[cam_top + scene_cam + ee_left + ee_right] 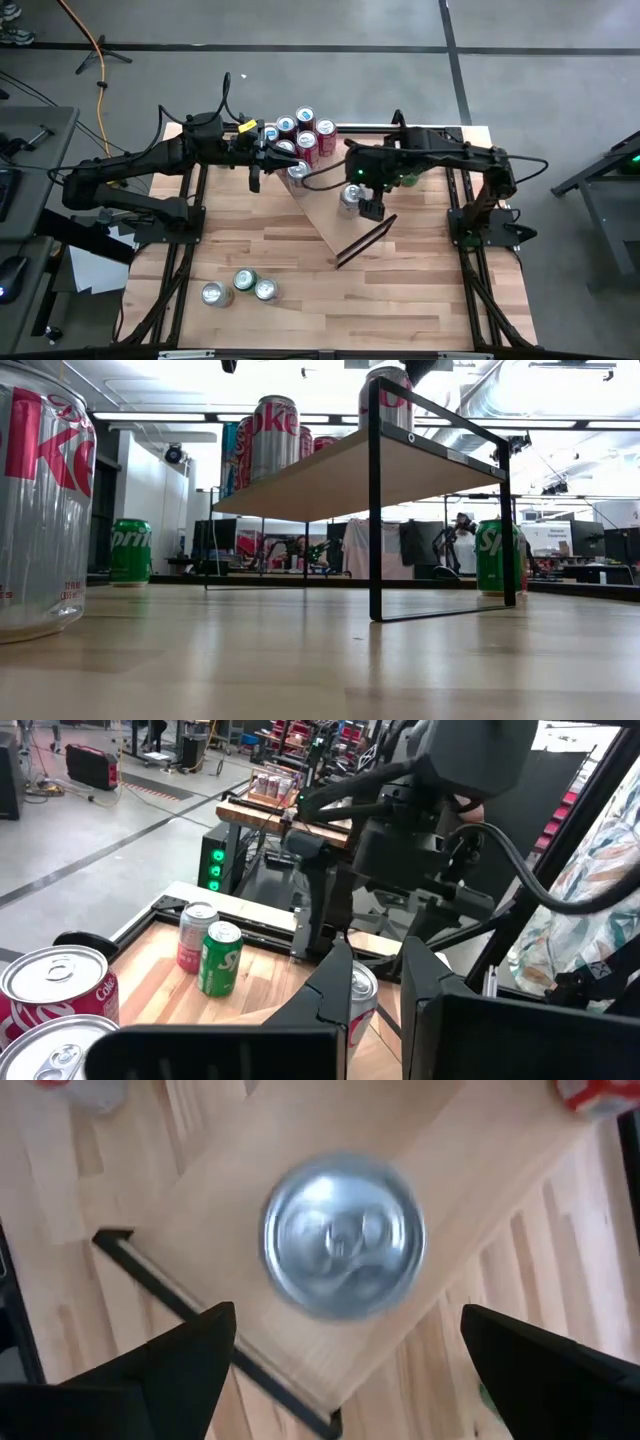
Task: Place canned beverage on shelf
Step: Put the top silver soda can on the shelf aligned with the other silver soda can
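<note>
Across the striped butcher-block tabletop [300, 250] we are logging the long pale-wood shelf on its thin black metal frame [335, 215], standing diagonally between the two arms. On its near end a silver-topped beverage can [349, 199] is standing upright; in the right wrist view this can [343, 1235] is showing top-on, with the pale plank under it. Directly above it we are recording the right gripper [366, 196], its two dark fingers [170, 1370] spread wide to either side and touching nothing. At the shelf's far end we are counting a cluster of red-and-silver cola cans [305, 135], packed close together. Beside that cluster the left gripper [268, 160] is hovering; its fingers [330, 995] are parted with nothing between them, and a can is showing beyond the gap. Near the table's front edge we are listing three loose cans, two green and one silver, well apart from the shelf. At the far right corner a green soda can [220, 958] and a red can [195, 935] are standing just beside each other.
</note>
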